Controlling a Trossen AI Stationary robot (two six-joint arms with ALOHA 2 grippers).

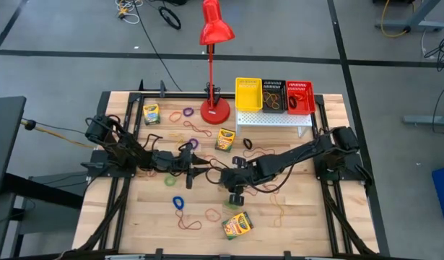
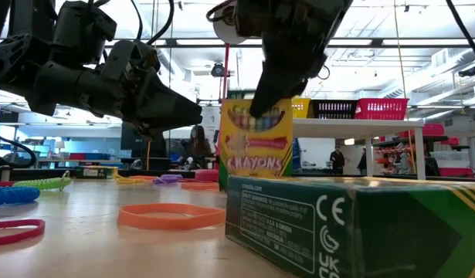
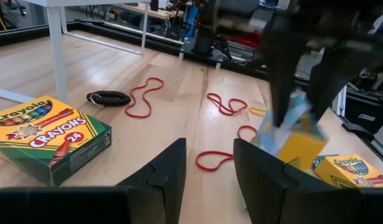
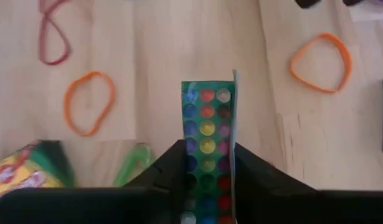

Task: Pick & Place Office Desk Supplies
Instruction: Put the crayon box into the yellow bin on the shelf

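The wooden table (image 1: 301, 217) carries scattered rubber-band loops (image 1: 188, 221) and several crayon boxes. The right gripper (image 4: 207, 163) sits over the table's middle, its fingers pinching a crayon box (image 4: 207, 118) by its broad faces — the box stands on end, and whether it touches the wood is unclear. The left gripper (image 3: 208, 163) waits just beside it, fingers spread and empty. Another crayon box (image 1: 237, 225) lies near the front edge.
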